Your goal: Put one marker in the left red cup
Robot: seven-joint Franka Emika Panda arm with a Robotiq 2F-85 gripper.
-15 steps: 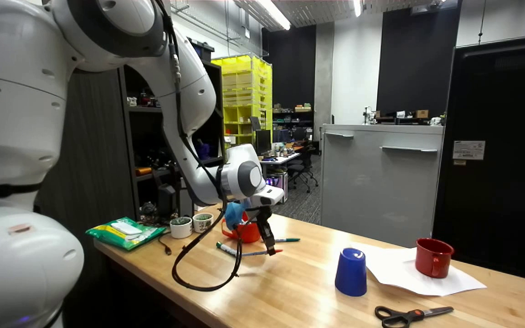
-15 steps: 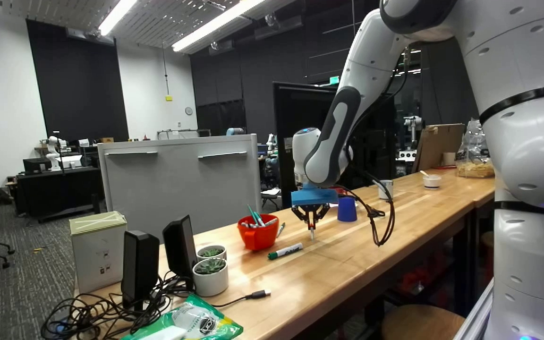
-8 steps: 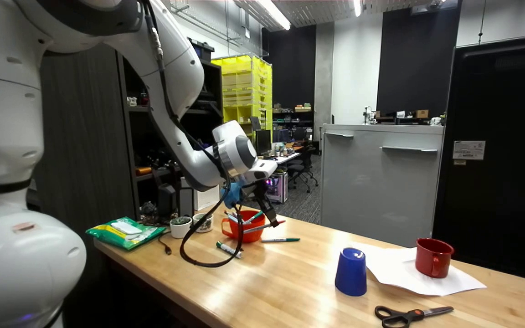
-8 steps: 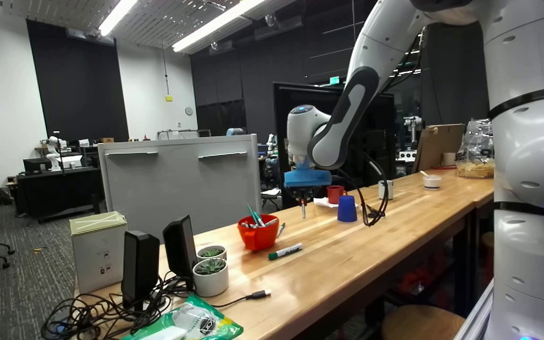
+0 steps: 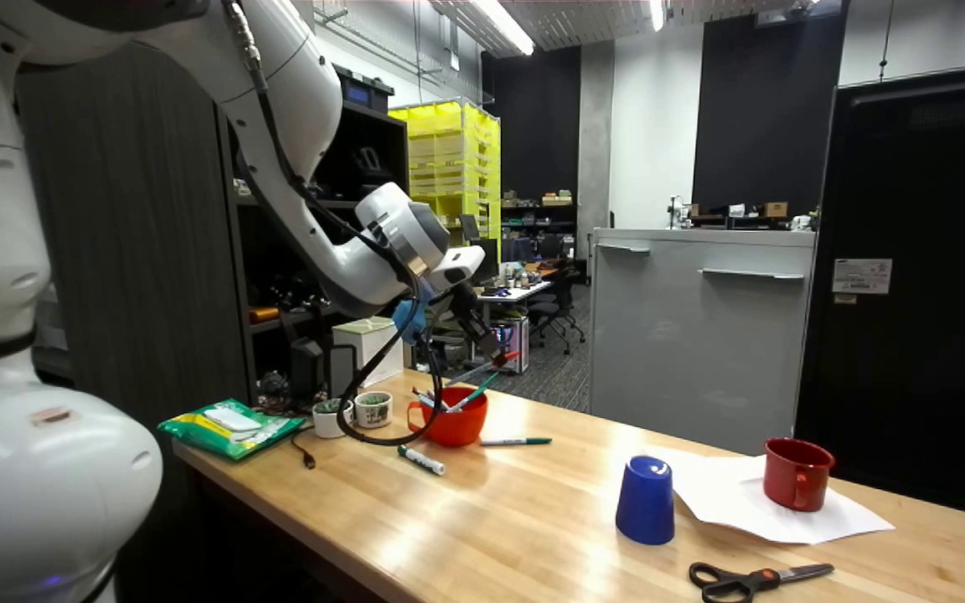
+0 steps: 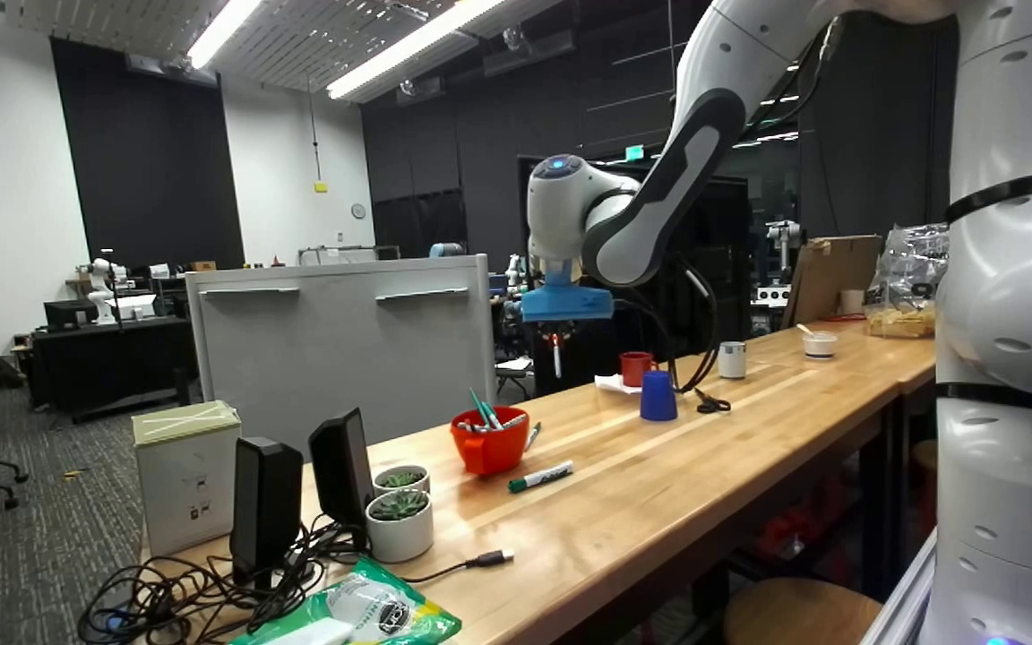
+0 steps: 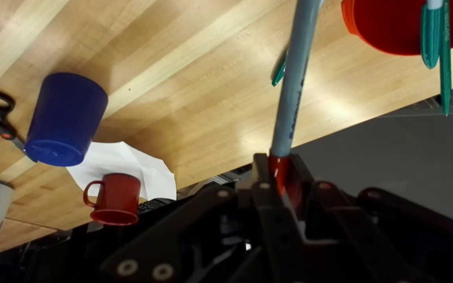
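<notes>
The gripper (image 7: 280,167) is higher than it was 1.0 s ago, up from near the table (image 5: 533,519) to above the rim of the bright red cup (image 5: 466,429). It pinches the marker (image 7: 294,82) by the red end, a finger on each side, and the marker hangs clear of the table in both exterior views, apart from the cup. The cup stays put. 2 teal pens (image 7: 445,67) jut over its rim, taking up part of its mouth, and a black cable (image 5: 439,389) crosses in front of its handle side in an exterior view. A slim green-tipped pen (image 5: 503,442) lies just beside the cup; a thick green-ended marker (image 5: 421,460) lies near it. On its handle side stand 2 potted plants (image 5: 374,410). Well apart, opposite the handle, is an upturned blue cup (image 5: 645,502); farther from the bright red cup are a dark red mug (image 5: 792,481) on white paper (image 5: 721,494) and scissors (image 5: 759,579).
</notes>
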